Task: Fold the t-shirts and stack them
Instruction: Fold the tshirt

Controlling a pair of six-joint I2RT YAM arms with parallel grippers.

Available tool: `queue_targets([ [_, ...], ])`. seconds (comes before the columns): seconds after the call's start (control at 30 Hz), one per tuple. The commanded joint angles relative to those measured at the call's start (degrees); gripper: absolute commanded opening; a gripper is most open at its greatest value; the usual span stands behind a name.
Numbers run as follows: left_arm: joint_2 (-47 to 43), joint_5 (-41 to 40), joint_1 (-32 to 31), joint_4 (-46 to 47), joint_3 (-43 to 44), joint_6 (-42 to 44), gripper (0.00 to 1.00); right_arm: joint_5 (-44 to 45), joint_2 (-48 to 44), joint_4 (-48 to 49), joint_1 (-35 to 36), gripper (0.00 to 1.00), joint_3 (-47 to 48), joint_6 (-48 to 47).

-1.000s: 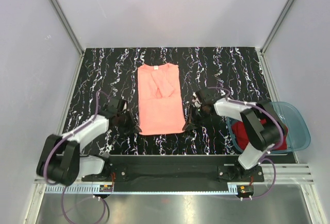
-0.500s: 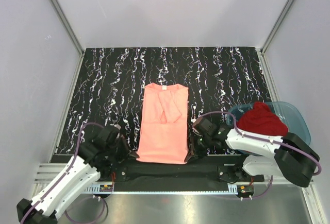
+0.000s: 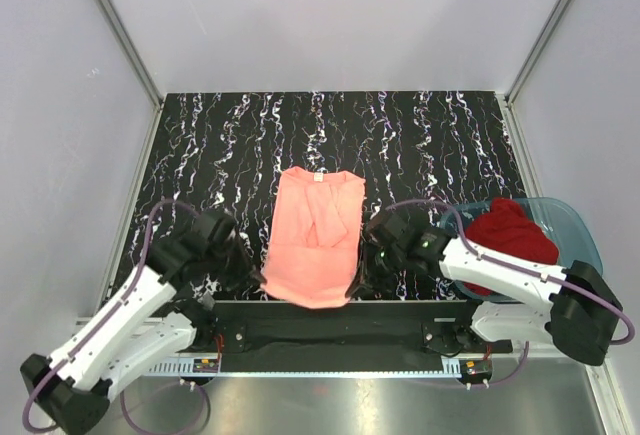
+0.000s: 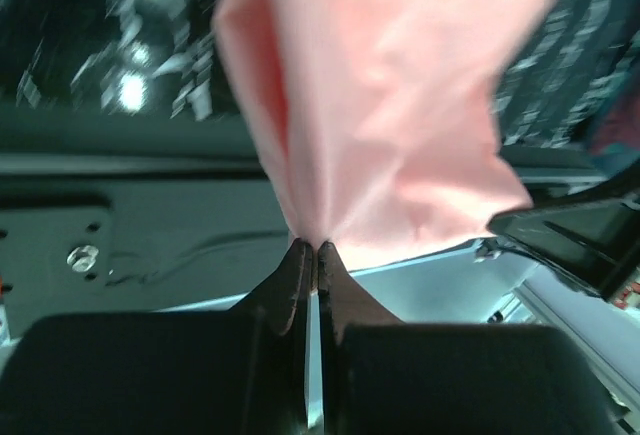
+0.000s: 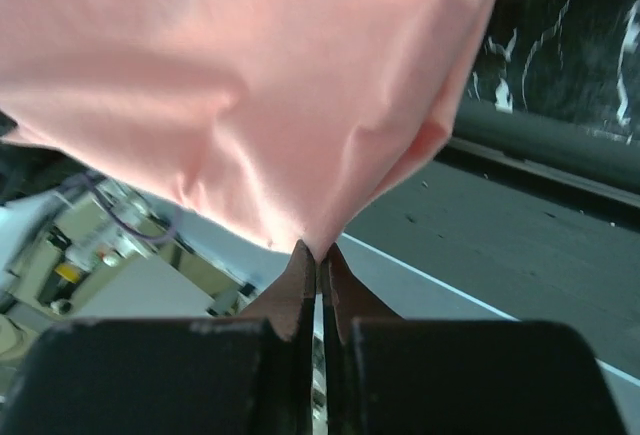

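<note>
Wrist views show left fingers (image 4: 293, 280) and right fingers (image 5: 300, 277) clamped on only the hem edge of the salmon-pink t-shirt (image 3: 315, 240); I fear uneven motion slips it.

Above the left pincer (image 4: 310, 252) the salmon-pink t-shirt (image 4: 390, 105) is blurred and cut by the top edge; above the right pincer (image 5: 318, 253) it runs off top and left. That pincer's arm (image 3: 500, 269) hides part of the dark red t-shirt (image 3: 510, 230).
</note>
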Motion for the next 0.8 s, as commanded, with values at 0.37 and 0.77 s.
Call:
queue_targets([
  [0.37,27.3,-0.6,10.9,10.1,24.4,19.3,0.00,-6.7,14.9,-14.5,-21.0,0.00,25.8,-21.5],
  [0.77,46.7,8.1,18.0,13.5,42.5,25.4,0.00,-13.7,26.3,-18.6,-30.3,0.00,39.8,-28.2],
])
